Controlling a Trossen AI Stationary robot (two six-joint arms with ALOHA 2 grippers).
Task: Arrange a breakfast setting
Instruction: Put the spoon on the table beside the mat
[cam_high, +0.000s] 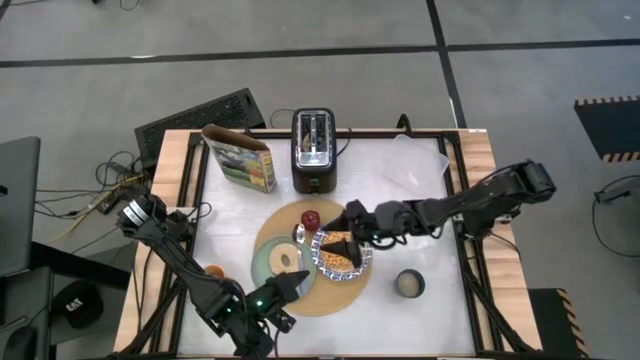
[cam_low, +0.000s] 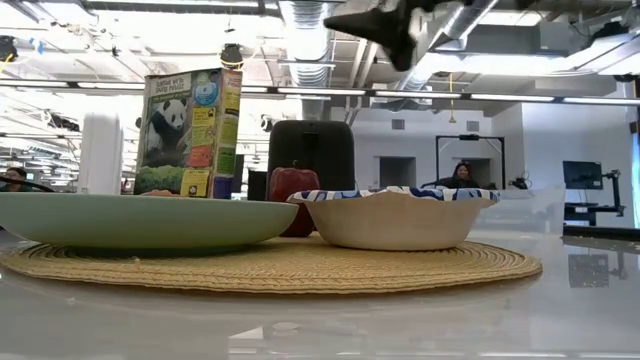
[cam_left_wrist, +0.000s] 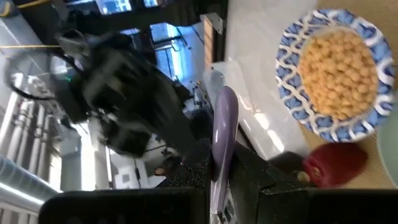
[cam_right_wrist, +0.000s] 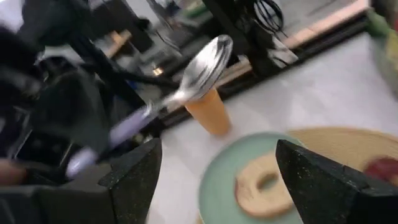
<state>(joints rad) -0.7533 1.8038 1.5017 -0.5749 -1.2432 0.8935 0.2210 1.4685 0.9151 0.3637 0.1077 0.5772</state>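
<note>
A round tan mat (cam_high: 325, 292) holds a pale green plate (cam_high: 266, 262) with a bagel (cam_high: 288, 262), a blue-and-white bowl (cam_left_wrist: 339, 68) of cereal and a red apple (cam_high: 311, 217). My left gripper (cam_high: 288, 288) is at the mat's near edge, shut on a metal spoon (cam_left_wrist: 222, 134) with a lavender handle. The spoon's bowl (cam_right_wrist: 208, 56) shows in the air in the right wrist view. My right gripper (cam_right_wrist: 227, 180) is open and empty above the plate and bowl (cam_high: 340, 240). An orange-drink glass (cam_high: 213, 271) stands left of the mat, and a dark mug (cam_high: 409, 284) stands right of it. My left gripper pinches the spoon's lavender handle (cam_left_wrist: 217, 177) between its two fingers. The spoon runs along the fingers and sticks out past their tips toward the bowl and apple. It is lifted clear of the table.
A black toaster (cam_high: 314, 150) and a panda-printed cereal box (cam_high: 240, 157) stand at the table's far side. Bare white tabletop (cam_high: 420, 190) lies right of the mat. People sit in the room beyond the table (cam_low: 462, 175).
</note>
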